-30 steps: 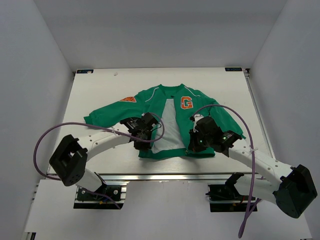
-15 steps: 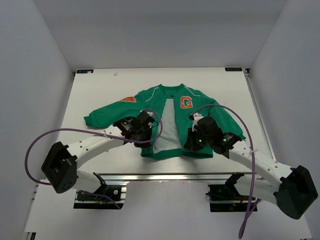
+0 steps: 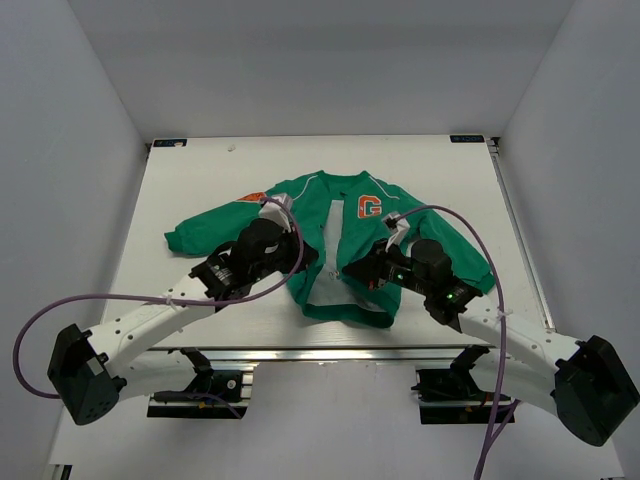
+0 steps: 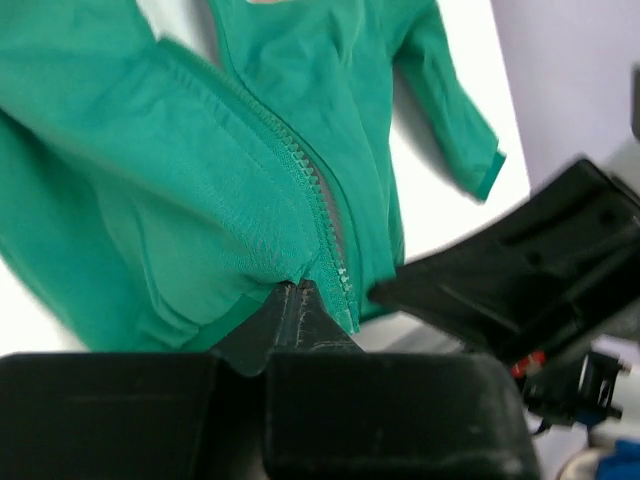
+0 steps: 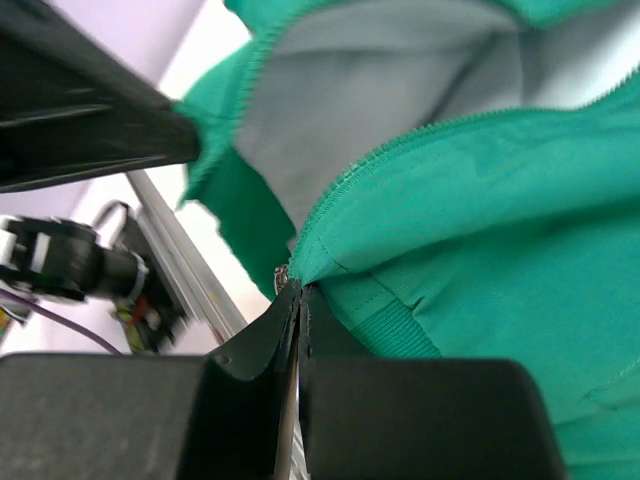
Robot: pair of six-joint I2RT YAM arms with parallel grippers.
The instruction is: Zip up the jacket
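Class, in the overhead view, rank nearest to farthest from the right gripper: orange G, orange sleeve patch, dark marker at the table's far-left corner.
1. Orange G, just beyond the right gripper.
2. Orange sleeve patch, farther left.
3. Dark marker, far-left corner.

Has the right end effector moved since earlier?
Yes: right end effector moved left and up above the white table, pulling the green zip-front jacket's front inward.
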